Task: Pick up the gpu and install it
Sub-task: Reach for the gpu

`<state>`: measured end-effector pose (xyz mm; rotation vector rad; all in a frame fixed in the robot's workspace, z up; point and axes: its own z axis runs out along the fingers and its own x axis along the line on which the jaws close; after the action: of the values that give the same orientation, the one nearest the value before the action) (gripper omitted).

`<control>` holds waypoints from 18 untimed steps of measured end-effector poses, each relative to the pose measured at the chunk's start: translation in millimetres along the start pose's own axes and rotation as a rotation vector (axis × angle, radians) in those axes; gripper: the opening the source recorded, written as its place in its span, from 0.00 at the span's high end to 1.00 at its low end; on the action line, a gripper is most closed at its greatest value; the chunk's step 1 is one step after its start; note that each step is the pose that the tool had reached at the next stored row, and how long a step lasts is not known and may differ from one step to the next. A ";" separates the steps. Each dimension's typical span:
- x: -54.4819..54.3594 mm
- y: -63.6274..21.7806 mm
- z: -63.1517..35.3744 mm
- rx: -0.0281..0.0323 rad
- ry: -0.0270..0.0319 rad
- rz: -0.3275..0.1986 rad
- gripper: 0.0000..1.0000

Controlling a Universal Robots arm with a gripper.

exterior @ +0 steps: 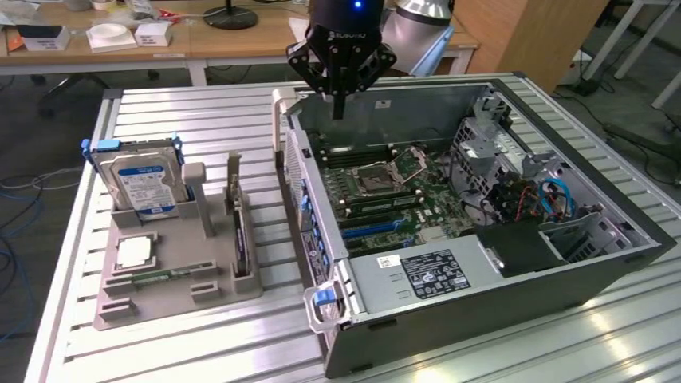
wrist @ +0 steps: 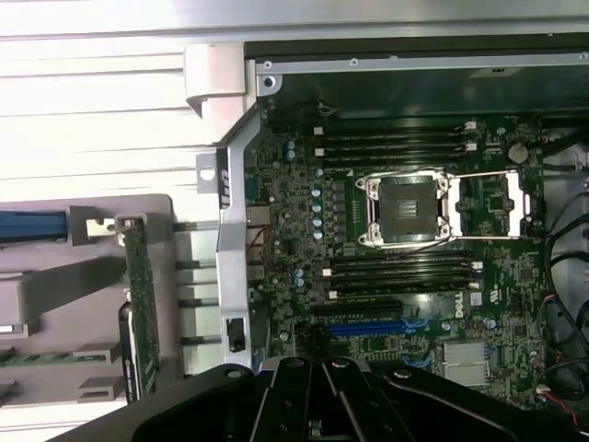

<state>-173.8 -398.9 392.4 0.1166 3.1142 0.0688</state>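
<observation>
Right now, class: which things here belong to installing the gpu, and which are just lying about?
Belong: flat green circuit-board gpu, edge-on in the grey holder; open black computer case; black pincer, shut, above it.
Lying about: blue-labelled silver hard drive; narrow green memory stick; square silver processor chip.

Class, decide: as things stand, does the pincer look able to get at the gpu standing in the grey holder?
Probably yes: the gpu stands edge-on in the grey holder, with nothing above it. The shut pincer hangs over the open case alongside.
</observation>
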 end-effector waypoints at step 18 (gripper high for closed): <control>36.2 -2.8 -0.4 -0.0006 0.0013 -0.029 0.90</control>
<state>-210.1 -399.0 391.9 0.0721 3.1162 0.0693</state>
